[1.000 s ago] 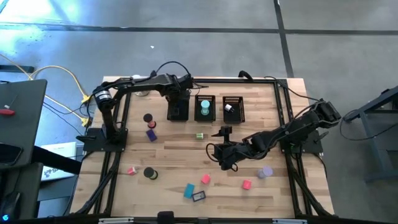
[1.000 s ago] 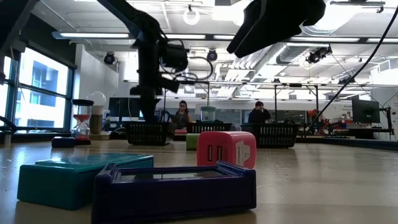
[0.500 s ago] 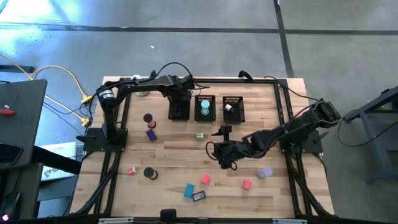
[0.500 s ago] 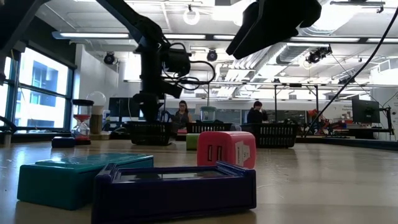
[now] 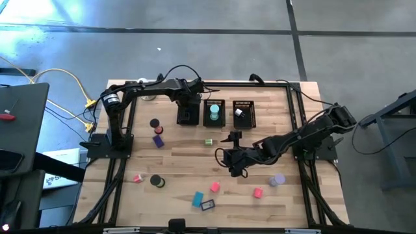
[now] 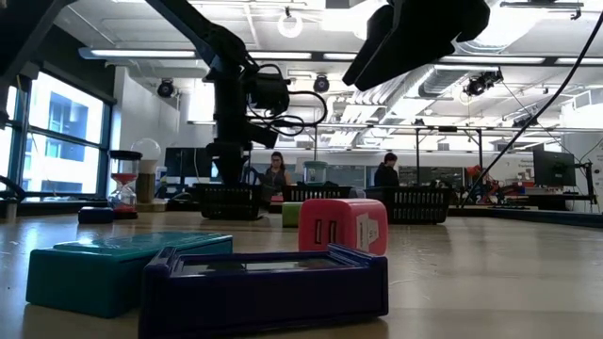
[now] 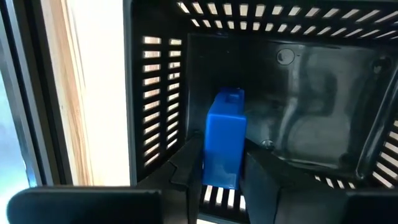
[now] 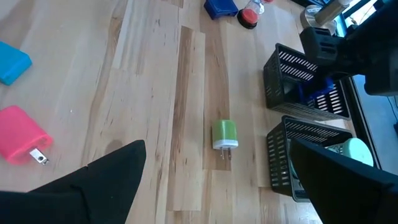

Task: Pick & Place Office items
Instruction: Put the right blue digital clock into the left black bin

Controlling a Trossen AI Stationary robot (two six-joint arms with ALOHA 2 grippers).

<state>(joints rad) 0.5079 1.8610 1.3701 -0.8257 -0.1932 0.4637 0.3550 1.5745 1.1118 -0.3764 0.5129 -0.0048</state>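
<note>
Office items lie scattered over the near half of the table [image 5: 286,104]; one of them, a blue block [image 7: 224,138], sits between the fingers of my left gripper [image 7: 222,168] down inside the left bin [image 5: 186,114] at the far side. From the left wrist view the fingers flank the block on both sides, but whether they are pinching it or have just let go I cannot tell.

Step in hand, as I judge it: release into the bin. To do it well I want the block low, close to the bin floor, jaws spread fully before any lift, then a straight rise so the fingers clear the mesh walls without dragging the bin.

My right gripper [image 5: 229,162] hovers mid-table, jaws spread wide, holding nothing. A green plug [image 8: 224,134] lies ahead of it, between it and the bins; likely the next pick.

Containers: three black mesh bins in a row at the far side. Left bin holds the blue block. Middle bin [image 5: 214,113] holds a teal round piece [image 5: 214,112]. Right bin [image 5: 244,114] holds a small white piece [image 5: 238,112].
</note>
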